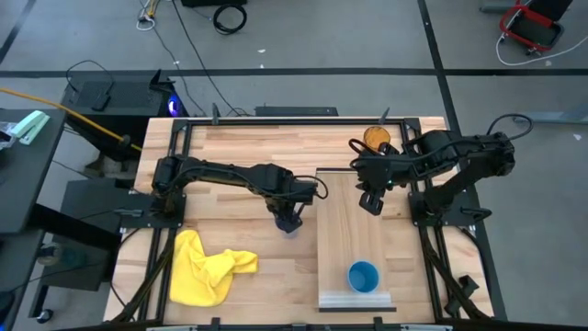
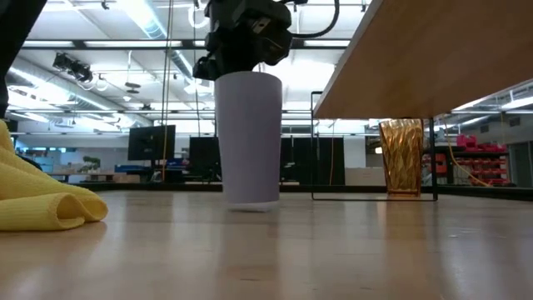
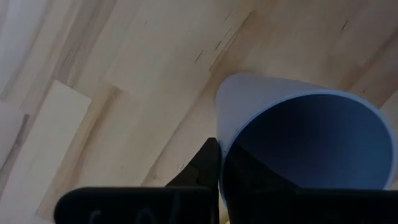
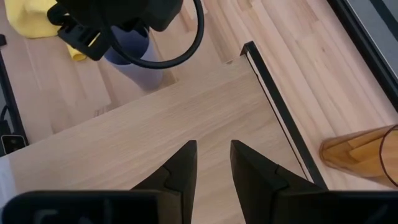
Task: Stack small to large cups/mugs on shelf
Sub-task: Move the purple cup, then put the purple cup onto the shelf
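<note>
The lavender cup (image 2: 247,137) stands upright on the butcher-block table left of the shelf, and my left gripper (image 1: 289,219) is shut on its rim from above. The shelf (image 1: 354,230) is a pale plank raised on a black frame. The blue cup (image 1: 363,276) stands on the shelf's near end. The amber tumbler (image 1: 375,138) stands on the table at the shelf's far right corner and also shows in the low view (image 2: 401,158). My right gripper (image 4: 213,155) hovers open and empty over the shelf's far part. My left gripper holds the lavender cup by its rim wall (image 3: 222,146), one finger (image 3: 208,165) outside and the other inside the cup. The fingers come from above, pointing down. The cup is upright, and its base (image 2: 252,203) appears to rest on the table.
A crumpled yellow cloth (image 1: 207,267) lies at the table's near left. The shelf's underside (image 2: 433,58) hangs well above the tabletop on its black frame. A whitish strip (image 1: 354,301) edges the shelf's near end.
</note>
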